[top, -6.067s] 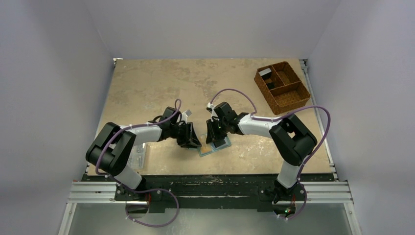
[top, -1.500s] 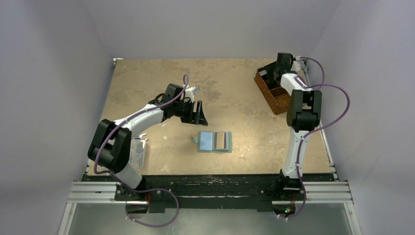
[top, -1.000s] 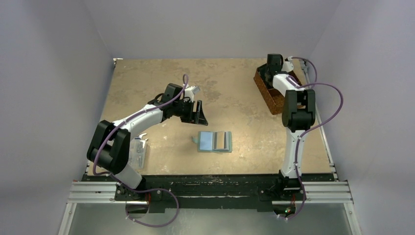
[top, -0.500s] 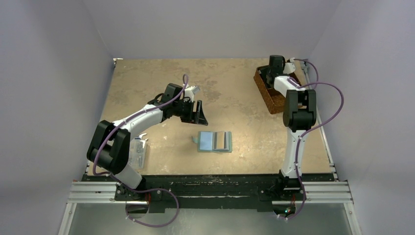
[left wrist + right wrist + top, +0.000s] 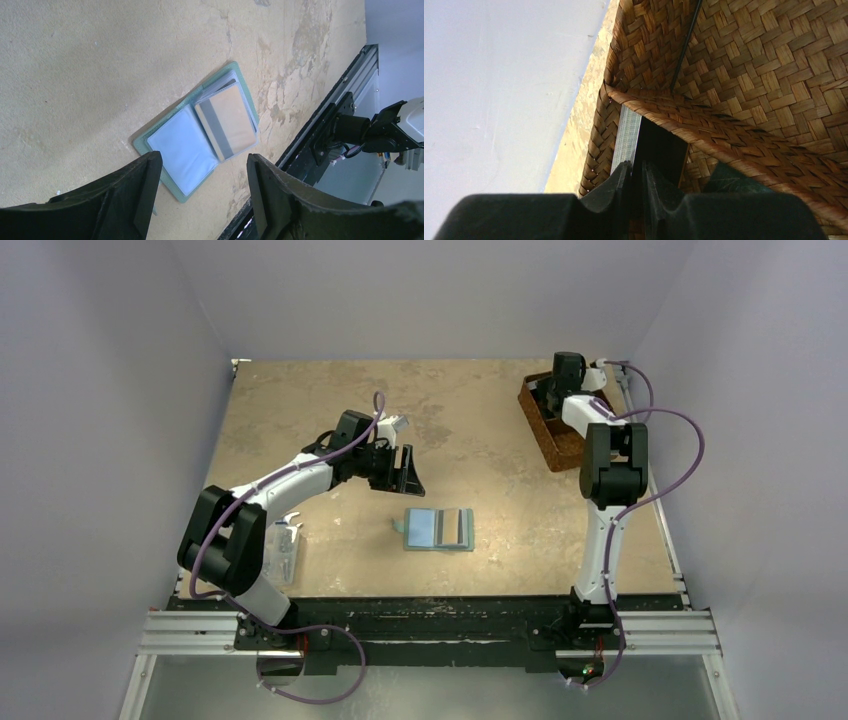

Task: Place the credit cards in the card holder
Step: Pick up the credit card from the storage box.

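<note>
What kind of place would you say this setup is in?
Probably a lab robot cell: plain walls box in the table, and two arms are bolted to an aluminium rail.

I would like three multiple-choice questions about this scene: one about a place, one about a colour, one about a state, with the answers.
1. Where is the right gripper? A) near its base B) in the woven basket C) far left
2. Which colour has the card in the card holder? A) red B) tan C) black
3. The card holder is: A) snapped shut B) lifted C) lying open
B, wicker surrounds its jaws; B, tan with a grey stripe; C, both halves lie flat.
</note>
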Tool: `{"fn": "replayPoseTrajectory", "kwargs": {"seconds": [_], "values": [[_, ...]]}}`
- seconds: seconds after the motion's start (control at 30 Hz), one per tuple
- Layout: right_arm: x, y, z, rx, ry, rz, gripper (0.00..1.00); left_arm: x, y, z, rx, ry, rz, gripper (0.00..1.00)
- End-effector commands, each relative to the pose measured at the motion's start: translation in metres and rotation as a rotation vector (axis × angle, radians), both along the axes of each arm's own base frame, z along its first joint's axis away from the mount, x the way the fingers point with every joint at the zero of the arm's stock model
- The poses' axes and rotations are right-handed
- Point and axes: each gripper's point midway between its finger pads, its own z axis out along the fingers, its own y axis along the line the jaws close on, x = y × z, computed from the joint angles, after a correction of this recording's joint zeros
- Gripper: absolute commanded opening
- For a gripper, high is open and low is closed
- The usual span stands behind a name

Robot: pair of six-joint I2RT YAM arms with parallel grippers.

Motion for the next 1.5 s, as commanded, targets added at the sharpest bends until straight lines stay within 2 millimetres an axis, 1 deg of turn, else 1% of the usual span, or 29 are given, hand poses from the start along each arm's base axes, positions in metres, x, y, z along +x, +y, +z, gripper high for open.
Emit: {"fn": "replayPoseTrajectory", "kwargs": {"seconds": [0.0, 0.1, 0.2, 0.27, 0.47, 0.63, 0.67, 0.7, 0.83, 0.9, 0.93, 1.07, 1.23, 1.3, 1.37, 1.47], "values": [[0.012, 0.000, 0.048, 0.020, -0.116, -0.013, 0.13, 0.001, -0.003, 0.012, -0.031, -0.052, -0.019, 0.67], [0.011, -0.001, 0.056, 0.019, -0.126, -0.016, 0.09, 0.001, -0.003, 0.011, -0.031, -0.048, -0.020, 0.67], [0.007, -0.002, 0.064, 0.029, -0.129, -0.027, 0.08, 0.001, -0.004, 0.012, -0.033, -0.050, -0.021, 0.67], [0.001, -0.002, 0.065, 0.045, -0.107, -0.040, 0.07, 0.001, -0.004, 0.012, -0.035, -0.048, -0.021, 0.67], [-0.012, -0.005, 0.078, 0.058, -0.087, -0.069, 0.00, 0.001, -0.004, 0.012, -0.039, -0.048, -0.023, 0.67], [-0.019, -0.005, 0.086, 0.055, -0.089, -0.069, 0.00, 0.000, -0.005, 0.014, -0.044, -0.050, -0.023, 0.67], [-0.020, -0.017, 0.087, 0.056, -0.085, -0.086, 0.00, 0.000, -0.004, 0.014, -0.045, -0.050, -0.023, 0.67], [-0.021, -0.020, 0.087, 0.057, -0.082, -0.088, 0.00, 0.000, -0.005, 0.014, -0.046, -0.051, -0.023, 0.67], [-0.028, -0.022, 0.097, 0.022, -0.088, -0.066, 0.00, 0.000, -0.004, 0.014, -0.046, -0.052, -0.021, 0.68], [-0.033, -0.024, 0.106, -0.022, -0.104, -0.043, 0.00, 0.000, -0.005, 0.014, -0.047, -0.050, -0.022, 0.68], [-0.037, -0.027, 0.113, -0.044, -0.114, -0.037, 0.00, 0.000, -0.005, 0.013, -0.048, -0.047, -0.023, 0.68], [-0.053, -0.041, 0.112, -0.092, -0.106, -0.031, 0.00, -0.001, -0.007, 0.013, -0.060, -0.038, -0.029, 0.68], [-0.055, -0.041, 0.115, -0.093, -0.176, 0.089, 0.00, -0.001, -0.008, 0.012, -0.065, -0.033, -0.030, 0.68], [-0.055, -0.039, 0.117, -0.098, -0.230, 0.144, 0.00, -0.001, -0.008, 0.011, -0.062, -0.032, -0.029, 0.68], [-0.050, -0.036, 0.118, -0.099, -0.276, 0.215, 0.00, -0.001, -0.008, 0.010, -0.063, -0.029, -0.029, 0.68], [-0.044, -0.029, 0.113, -0.111, -0.302, 0.323, 0.00, -0.002, -0.009, 0.010, -0.067, -0.026, -0.031, 0.68]]}}
